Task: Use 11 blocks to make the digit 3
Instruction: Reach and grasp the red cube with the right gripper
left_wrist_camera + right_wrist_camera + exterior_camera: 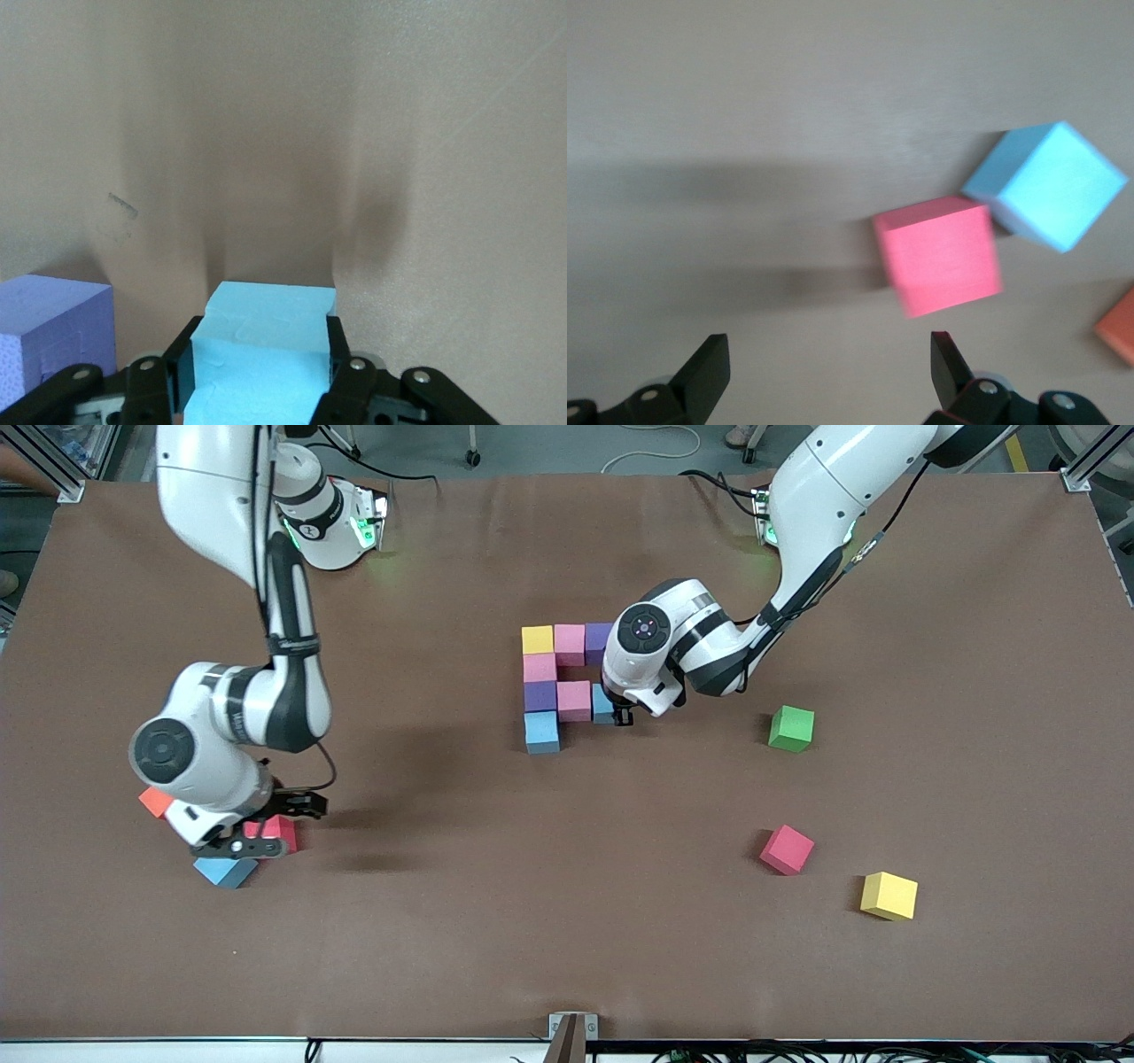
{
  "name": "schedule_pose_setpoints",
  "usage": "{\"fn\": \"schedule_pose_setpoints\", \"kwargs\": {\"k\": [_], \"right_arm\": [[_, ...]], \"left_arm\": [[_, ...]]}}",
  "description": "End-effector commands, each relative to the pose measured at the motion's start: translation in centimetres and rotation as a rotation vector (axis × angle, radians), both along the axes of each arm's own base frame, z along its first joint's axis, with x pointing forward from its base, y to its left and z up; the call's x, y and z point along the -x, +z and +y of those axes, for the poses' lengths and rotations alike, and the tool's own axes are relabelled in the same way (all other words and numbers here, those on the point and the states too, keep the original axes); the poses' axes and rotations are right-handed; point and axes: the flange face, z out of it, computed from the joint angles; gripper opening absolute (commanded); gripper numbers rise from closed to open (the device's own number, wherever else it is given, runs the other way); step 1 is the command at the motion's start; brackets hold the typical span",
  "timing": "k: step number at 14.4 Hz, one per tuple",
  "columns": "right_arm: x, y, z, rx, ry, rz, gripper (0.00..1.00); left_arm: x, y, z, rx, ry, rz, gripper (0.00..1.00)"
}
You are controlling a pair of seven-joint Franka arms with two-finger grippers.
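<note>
**So far: seven cubes placed, eighth in hand**

Currently the digit 3 (pixel 567 682) is partly built mid-table. Top bar: yellow, pink, purple. Column below the yellow: pink, purple, light blue. A pink cube sits in the middle bar.

The left gripper (pixel 623 717) is clamped on a light blue cube (pixel 266 341), low at the free end of the middle bar, just beside that pink cube.

The right gripper (pixel 828 376) hangs with fingers spread over a red cube (pixel 279 833) and another light blue cube (pixel 226 871) at the right arm's end.

Judged left: a red cube (pixel 786 849) and a yellow cube (pixel 889 895) lie loose near the left arm's end; the bottom bar is not begun. By my count, three more placements follow this one.

No brand, label or writing is readable.
</note>
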Motion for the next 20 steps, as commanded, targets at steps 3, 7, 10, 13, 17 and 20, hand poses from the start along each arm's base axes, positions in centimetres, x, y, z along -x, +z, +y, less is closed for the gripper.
{"fn": "schedule_pose_setpoints", "kwargs": {"k": [3,7,10,13,17,20], "right_arm": [[-0.6,-3.5,-5.1,-0.104,0.077,-0.028,1.0],[-1.0,-6.7,-7.7,-0.111,0.164,-0.06,1.0],[-1.0,-7.7,-7.7,-0.114,0.169,-0.061,1.0],[-0.9,-8.1,-6.6,-0.129,0.177,-0.055,1.0],[-1.3,-8.1,-6.1,-0.127,0.182,-0.06,0.94],[-1.4,-7.9,-5.7,-0.121,0.232,-0.058,0.45]], "left_arm": [[-0.2,-0.4,-0.7,-0.002,0.015,-0.012,0.25],[0.0,-0.4,-0.9,-0.002,0.016,-0.013,0.25],[-0.2,-0.1,-1.1,0.001,0.018,-0.018,0.25],[-0.3,0.0,-1.1,0.004,0.018,-0.02,0.33],[-0.3,0.0,-1.2,0.004,0.002,-0.026,1.0],[-0.4,0.3,-1.5,0.0,-0.015,-0.041,1.0]]}}
